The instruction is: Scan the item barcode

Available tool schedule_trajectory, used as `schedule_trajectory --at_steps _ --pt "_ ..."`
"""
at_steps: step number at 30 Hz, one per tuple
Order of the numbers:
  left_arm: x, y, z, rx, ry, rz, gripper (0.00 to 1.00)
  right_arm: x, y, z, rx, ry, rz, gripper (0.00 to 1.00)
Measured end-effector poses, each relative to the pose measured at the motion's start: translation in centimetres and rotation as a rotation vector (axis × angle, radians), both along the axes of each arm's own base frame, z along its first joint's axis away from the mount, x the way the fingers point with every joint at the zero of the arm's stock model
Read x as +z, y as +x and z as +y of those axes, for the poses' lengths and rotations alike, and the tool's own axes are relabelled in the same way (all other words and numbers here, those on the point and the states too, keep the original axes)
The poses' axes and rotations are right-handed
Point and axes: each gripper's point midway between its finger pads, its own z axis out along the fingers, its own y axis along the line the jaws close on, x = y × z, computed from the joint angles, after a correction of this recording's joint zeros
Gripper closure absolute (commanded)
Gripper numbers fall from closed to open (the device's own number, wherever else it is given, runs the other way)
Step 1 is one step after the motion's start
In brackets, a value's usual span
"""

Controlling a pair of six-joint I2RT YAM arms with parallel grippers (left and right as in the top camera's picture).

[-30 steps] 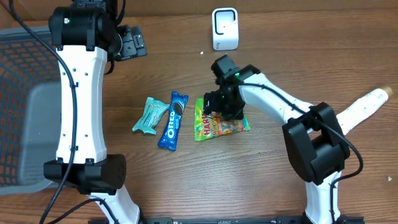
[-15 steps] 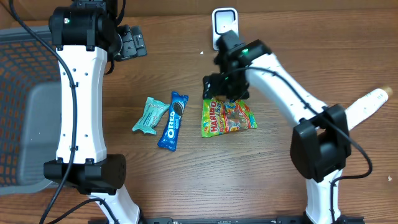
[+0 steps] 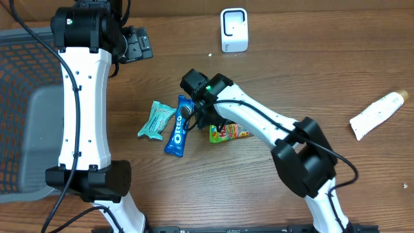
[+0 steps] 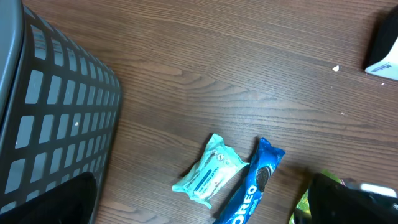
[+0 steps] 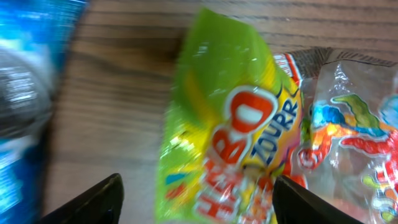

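End effector on the right arm (image 5: pixel 196 198): fingers (image 5: pixel 93 199) stand well apart, nothing clamped, hovering just over the counter (image 5: pixel 124 93). Haribo gummy bag (image 5: pixel 249 143) lies flat right under the gap, green end toward the left finger, clear printed part running under the right finger. Can't tell whether either fingertip touches the wrapper. Wrist view is blurred; the blue Oreo pack (image 5: pixel 25 81) fills its left edge.

Overhead: right end effector (image 3: pixel 204 120) sits between the Oreo pack (image 3: pixel 180 126) and the Haribo gummy bag (image 3: pixel 229 133), over the bag's left end. The right arm crosses above the bag and covers most of it. Teal snack pack (image 3: pixel 155 120) lies just left of the Oreo pack, both on the counter (image 3: pixel 272 65). White scanner (image 3: pixel 233 29) stands at the far edge, well apart from the bag. White tube (image 3: pixel 378 113) lies far right.

Left end effector (image 3: pixel 134 44): fingers fully apart and empty, parked high near the far left, beside the grey mesh basket (image 3: pixel 19 65). Its wrist view shows the basket (image 4: pixel 56 112) wall, teal snack pack (image 4: pixel 211 171), Oreo pack (image 4: pixel 252 190) and a corner of the scanner (image 4: pixel 382 46).
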Motion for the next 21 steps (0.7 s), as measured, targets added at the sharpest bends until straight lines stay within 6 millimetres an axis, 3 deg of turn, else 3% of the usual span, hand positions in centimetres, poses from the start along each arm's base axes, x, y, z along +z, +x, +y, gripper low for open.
schedule_trajectory --at_steps 3,7,10,13,15,21 --pt "0.0 0.0 0.0 0.0 0.0 0.0 0.0 -1.8 -0.1 -0.8 -0.013 -0.056 0.016 0.25" --pt "0.0 0.0 0.0 0.0 0.0 0.0 0.0 -2.3 0.0 -1.5 -0.019 -0.1 0.011 0.37" --pt "0.0 0.0 0.0 0.0 0.0 0.0 0.0 -2.4 0.3 -1.5 -0.025 -0.102 -0.005 0.53" --pt "0.0 0.0 0.0 0.0 0.0 0.0 0.0 -2.4 0.6 -1.6 -0.026 -0.111 -0.021 0.81" --pt "0.0 0.0 0.0 0.0 0.0 0.0 0.0 -2.4 0.7 -1.7 -0.021 -0.116 -0.023 0.93" --pt "0.0 0.0 0.0 0.0 0.0 0.0 0.0 -2.1 0.5 -1.6 -0.008 -0.121 -0.02 0.96"
